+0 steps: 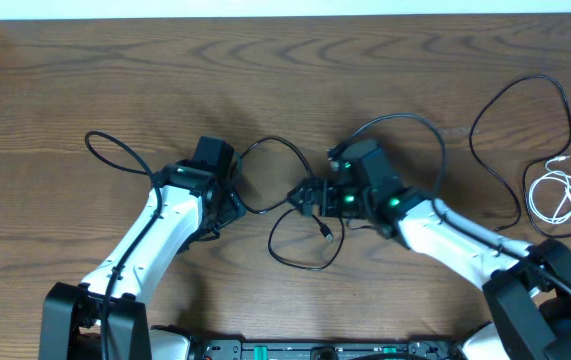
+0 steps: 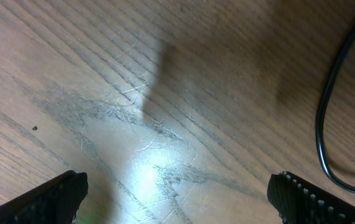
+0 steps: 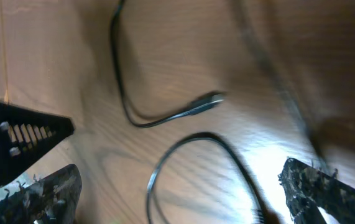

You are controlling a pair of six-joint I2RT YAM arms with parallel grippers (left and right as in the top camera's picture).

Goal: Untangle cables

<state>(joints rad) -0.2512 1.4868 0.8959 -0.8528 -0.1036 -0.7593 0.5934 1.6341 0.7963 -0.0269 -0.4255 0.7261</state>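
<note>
Both pincers gape empty, left pincer (image 2: 177, 184) beside and right pincer (image 3: 177, 174) above the black cable (image 3: 203, 102) looped mid-frame on the desk (image 1: 65, 80), so closing blindly might nip two strands at once and tighten the tangle.

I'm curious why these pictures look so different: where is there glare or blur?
Overhead: sharp and evenly lit, the white cable crisp. Left wrist: a bright glare patch on the table, a soft shadow above it. Right wrist: blurred, the black cable smeared, glare lower right.
</note>
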